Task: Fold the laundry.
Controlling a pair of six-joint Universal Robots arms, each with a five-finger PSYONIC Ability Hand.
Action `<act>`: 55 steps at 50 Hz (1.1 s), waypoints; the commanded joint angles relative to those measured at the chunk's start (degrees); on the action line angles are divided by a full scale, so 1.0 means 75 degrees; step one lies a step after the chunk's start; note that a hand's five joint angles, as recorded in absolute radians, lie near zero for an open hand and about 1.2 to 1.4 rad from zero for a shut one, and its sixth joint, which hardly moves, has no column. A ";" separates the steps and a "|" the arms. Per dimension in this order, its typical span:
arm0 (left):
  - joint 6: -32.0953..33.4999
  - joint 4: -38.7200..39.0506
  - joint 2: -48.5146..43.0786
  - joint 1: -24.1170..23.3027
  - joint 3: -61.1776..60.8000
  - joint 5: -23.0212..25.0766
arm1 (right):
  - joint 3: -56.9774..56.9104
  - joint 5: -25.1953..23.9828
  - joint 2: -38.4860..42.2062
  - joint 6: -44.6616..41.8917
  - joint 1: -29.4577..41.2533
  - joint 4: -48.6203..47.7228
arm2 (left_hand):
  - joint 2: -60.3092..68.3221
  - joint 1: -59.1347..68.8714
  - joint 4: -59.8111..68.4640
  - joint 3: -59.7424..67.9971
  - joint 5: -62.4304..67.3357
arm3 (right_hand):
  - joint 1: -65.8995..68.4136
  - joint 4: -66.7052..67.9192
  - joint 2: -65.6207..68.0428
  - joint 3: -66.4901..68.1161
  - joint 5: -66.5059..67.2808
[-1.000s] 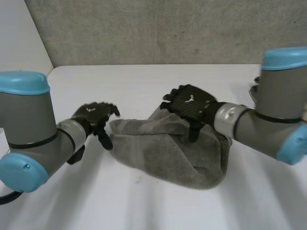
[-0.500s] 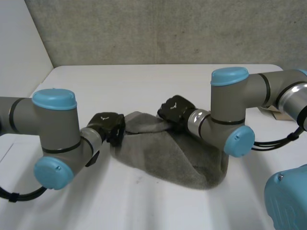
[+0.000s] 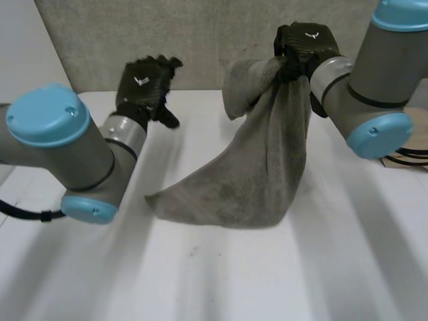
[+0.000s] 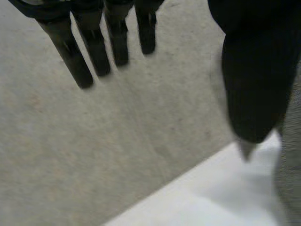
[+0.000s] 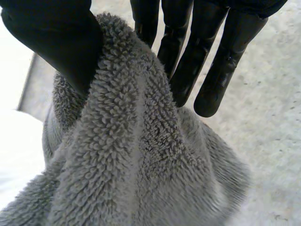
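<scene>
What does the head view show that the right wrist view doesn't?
Head view: the left hand, open and empty above the table, and the towel hanging with its lower edge on the table. Right wrist view: close up, a fold of the towel's pile pinched between thumb and fingers. Both: the right hand, the grey towel, the concrete wall.

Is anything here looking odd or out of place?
Yes: the grey towel hangs bunched from the right hand alone, its lower end crumpled on the table, while the left hand is raised, open and empty. Lopsided for folding.
</scene>
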 commanded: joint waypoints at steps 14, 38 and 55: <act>-0.2190 -0.2348 -0.1562 -0.0127 0.0465 0.0812 | 0.3397 -0.1008 -0.3027 -0.0237 0.0145 -0.0891 | -0.0509 -0.0108 -0.0535 -0.0603 -0.0468 | 0.3201 0.1579 0.1721 0.1639 0.1859; -0.2894 -0.1962 -0.2230 0.0084 0.0922 0.1843 | 0.4230 -0.1407 -0.4821 -0.0050 0.0626 -0.0926 | 0.6474 0.6875 0.6448 0.6380 0.6515 | 0.3201 0.1579 0.1721 0.1639 0.1859; -0.1875 -0.1739 0.0828 0.1127 -0.0331 0.1187 | 0.4850 -0.0914 -0.3452 0.1038 -0.1154 -0.1500 | 0.8280 0.8681 0.8254 0.8186 0.8321 | 0.3201 0.1579 0.1721 0.1639 0.1859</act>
